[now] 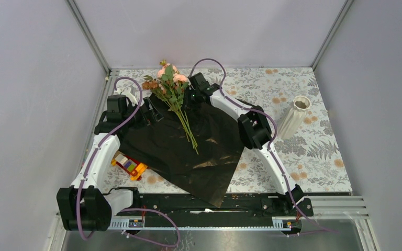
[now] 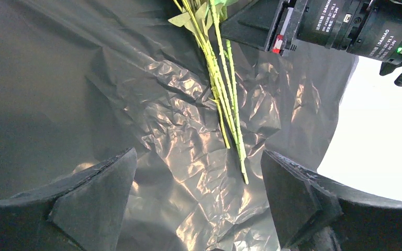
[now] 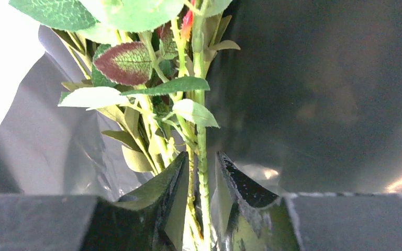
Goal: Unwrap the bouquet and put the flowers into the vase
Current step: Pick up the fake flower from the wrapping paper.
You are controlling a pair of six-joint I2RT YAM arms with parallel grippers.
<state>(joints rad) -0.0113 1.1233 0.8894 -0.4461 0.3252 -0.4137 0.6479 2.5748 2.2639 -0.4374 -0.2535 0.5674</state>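
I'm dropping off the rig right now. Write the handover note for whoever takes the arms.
Grippers: left gripper open, empty, above the black wrapping paper; right gripper has its jaws either side of the flowers at the stems, grip unconfirmed.
The vase stands upright to the right, apart from the paper.
Done: paper spread flat, flowers bare on it.
Left: lift flowers, stems into vase.

Vase (image 1: 294, 118) mouth unblocked, right arm (image 1: 254, 129) nearby; toy car (image 1: 130, 166) beside left arm (image 1: 98, 154).
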